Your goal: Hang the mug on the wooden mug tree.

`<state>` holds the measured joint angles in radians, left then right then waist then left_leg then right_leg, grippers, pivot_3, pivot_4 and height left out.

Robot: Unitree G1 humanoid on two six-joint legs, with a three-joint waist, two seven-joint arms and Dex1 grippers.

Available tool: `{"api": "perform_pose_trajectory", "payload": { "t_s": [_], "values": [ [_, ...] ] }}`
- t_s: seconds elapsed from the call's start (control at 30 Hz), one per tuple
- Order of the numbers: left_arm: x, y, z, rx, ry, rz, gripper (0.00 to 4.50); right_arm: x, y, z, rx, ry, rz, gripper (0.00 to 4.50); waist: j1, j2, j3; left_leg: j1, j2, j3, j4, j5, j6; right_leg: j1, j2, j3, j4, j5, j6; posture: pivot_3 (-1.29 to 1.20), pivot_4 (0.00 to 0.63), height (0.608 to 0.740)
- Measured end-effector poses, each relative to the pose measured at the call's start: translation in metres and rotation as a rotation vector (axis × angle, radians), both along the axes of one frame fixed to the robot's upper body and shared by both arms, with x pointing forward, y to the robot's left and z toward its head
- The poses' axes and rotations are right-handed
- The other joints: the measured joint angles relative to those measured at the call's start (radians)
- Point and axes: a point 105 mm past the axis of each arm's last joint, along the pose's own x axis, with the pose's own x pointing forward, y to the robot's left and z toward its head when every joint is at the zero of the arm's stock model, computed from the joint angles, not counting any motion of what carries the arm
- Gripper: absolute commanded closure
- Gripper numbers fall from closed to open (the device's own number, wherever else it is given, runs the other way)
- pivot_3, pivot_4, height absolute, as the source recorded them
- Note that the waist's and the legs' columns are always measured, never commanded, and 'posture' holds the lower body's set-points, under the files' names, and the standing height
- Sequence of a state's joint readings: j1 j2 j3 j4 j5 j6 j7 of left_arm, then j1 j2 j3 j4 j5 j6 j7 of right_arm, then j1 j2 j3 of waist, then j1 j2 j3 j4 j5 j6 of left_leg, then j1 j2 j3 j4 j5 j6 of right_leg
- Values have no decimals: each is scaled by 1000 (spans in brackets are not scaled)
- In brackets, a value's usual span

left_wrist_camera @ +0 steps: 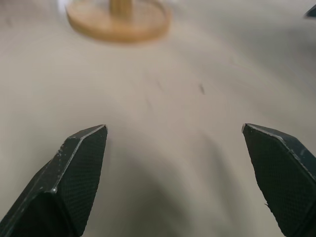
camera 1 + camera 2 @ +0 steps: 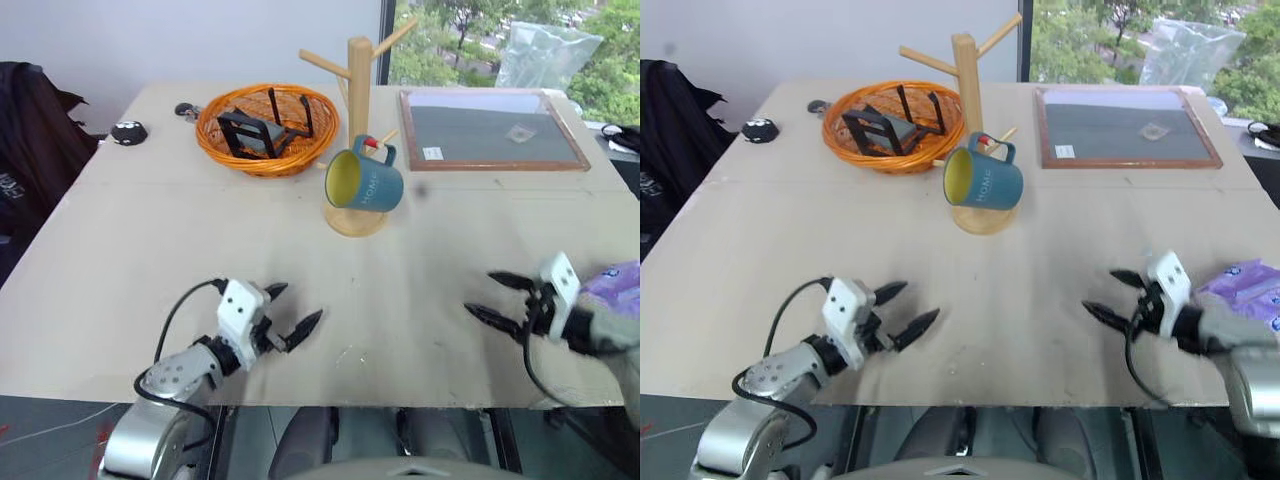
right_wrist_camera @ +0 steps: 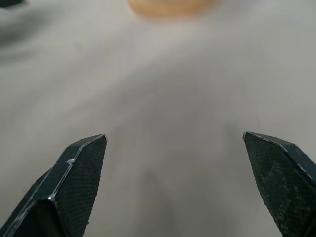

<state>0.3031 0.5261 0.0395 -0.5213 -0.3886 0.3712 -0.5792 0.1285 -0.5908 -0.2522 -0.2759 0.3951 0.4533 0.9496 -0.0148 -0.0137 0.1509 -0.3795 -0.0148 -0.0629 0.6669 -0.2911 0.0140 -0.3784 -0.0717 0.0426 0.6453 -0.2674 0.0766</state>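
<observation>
— Where does the teal-blue ceramic mug with the yellow inside (image 2: 364, 180) sit?

— It hangs by its loop handle on the red-tipped peg of the pale wooden mug tree (image 2: 359, 95), above the round base, tilted mouth-left.

— And my grippers?

— I see the left gripper (image 2: 292, 317) and right gripper (image 2: 502, 298) both spread wide, holding nothing, low over the near table edge (image 2: 120, 260). I judge the hanging done — nothing left.
</observation>
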Motion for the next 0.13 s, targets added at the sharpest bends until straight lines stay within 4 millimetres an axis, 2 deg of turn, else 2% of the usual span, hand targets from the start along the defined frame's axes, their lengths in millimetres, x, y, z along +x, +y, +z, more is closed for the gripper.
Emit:
{"api": "perform_pose_trajectory", "payload": {
  "t_s": [0.07, 0.13],
  "values": [
    [-8, 1, -9, 20, 30, 1, 0, -11, 2, -13, 58, -4, -57, 21, -2, 0, 0, 3, 1, 0, -2, 0, 0, 2, 1, 0, -1, 0, 0, 0, 150, 740],
    [-9, 3, -10, 42, 18, 0, 0, -12, 5, -15, 90, -47, -95, 21, -2, 1, 0, 3, 1, 0, 0, 0, 0, 2, 1, 1, -1, 0, 0, 0, 150, 740]
  ]
}}
